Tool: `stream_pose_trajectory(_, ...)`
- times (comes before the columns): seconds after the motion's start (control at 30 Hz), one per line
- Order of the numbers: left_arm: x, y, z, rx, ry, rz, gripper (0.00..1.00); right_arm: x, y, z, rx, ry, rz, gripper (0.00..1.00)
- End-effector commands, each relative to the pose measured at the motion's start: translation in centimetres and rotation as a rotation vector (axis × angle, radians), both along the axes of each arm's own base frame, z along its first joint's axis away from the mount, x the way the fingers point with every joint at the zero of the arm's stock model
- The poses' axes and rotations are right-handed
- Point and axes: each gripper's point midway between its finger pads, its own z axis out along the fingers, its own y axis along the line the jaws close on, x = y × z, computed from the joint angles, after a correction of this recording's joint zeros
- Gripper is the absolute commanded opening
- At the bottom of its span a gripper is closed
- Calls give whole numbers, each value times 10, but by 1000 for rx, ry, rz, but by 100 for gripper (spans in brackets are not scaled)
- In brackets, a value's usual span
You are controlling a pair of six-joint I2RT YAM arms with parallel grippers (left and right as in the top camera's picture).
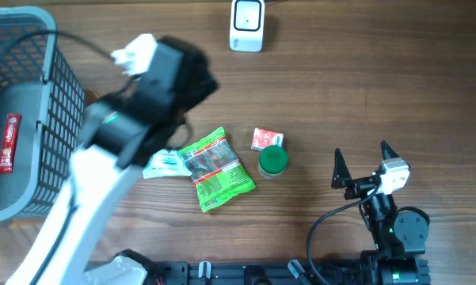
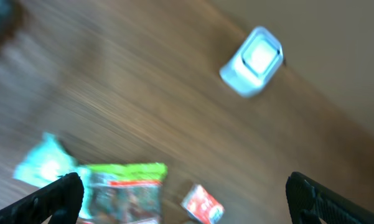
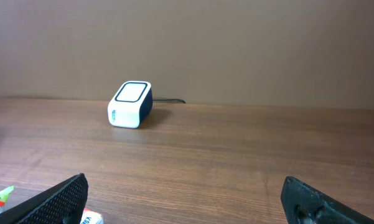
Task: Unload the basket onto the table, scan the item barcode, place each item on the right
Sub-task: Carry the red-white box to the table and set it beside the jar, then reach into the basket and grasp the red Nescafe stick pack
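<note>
Left gripper [image 2: 185, 193], wide and empty, hovers near crinkly green plastic packet [image 1: 218, 170]; right gripper [image 1: 363, 158] wide too. Open wood-grain counter [image 1: 364, 87] stretches toward glossy white boxy scanner [image 1: 246, 25].

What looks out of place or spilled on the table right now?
Nothing stands out. The green packet, red box and green-lidded jar lie clustered mid-table, nothing spilled; the scanner sits at the far edge.
</note>
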Motion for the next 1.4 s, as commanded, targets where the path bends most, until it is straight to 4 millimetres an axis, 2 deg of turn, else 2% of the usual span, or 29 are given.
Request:
stream_pose_trajectory(0.0, -18, 87, 33, 101, -94, 232, 100, -1, 3, 1, 12, -1, 17, 100)
stream_pose_trajectory(0.1, -37, 153, 33, 117, -59, 439, 100, -1, 3, 1, 13, -1, 17, 100)
stream_pose_trajectory(0.2, -52, 202, 24, 96, -15, 628, 100, -1, 3, 1, 13, -1, 17, 100)
stream_pose_trajectory(0.3, -69, 252, 6, -28, 20, 846, 100, -1, 3, 1, 13, -1, 17, 100)
stream_pose_trajectory(0.43, -83, 294, -21, -204, 45, 1059, 100, -1, 3, 1, 12, -1, 17, 99)
stream_pose_trajectory(0.53, -88, 327, -50, -258, 84, 1178, 100, -1, 3, 1, 13, -1, 17, 100)
stream_pose_trajectory(0.6, -89, 349, -79, -263, 143, 1235, 100, -1, 3, 1, 13, -1, 17, 100)
stream_pose_trajectory(0.77, -85, 380, -152, -286, 293, 1301, 100, -1, 3, 1, 13, -1, 17, 100)
stream_pose_trajectory(0.93, -75, 400, -200, -269, 369, 1323, 100, -1, 3, 1, 12, -1, 17, 100)
stream_pose_trajectory(1.17, -50, 427, -242, -187, 385, 1209, 100, -1, 3, 1, 13, -1, 17, 100)
stream_pose_trajectory(1.37, -56, 441, -263, -102, 427, 1238, 100, -1, 3, 1, 13, -1, 17, 100)
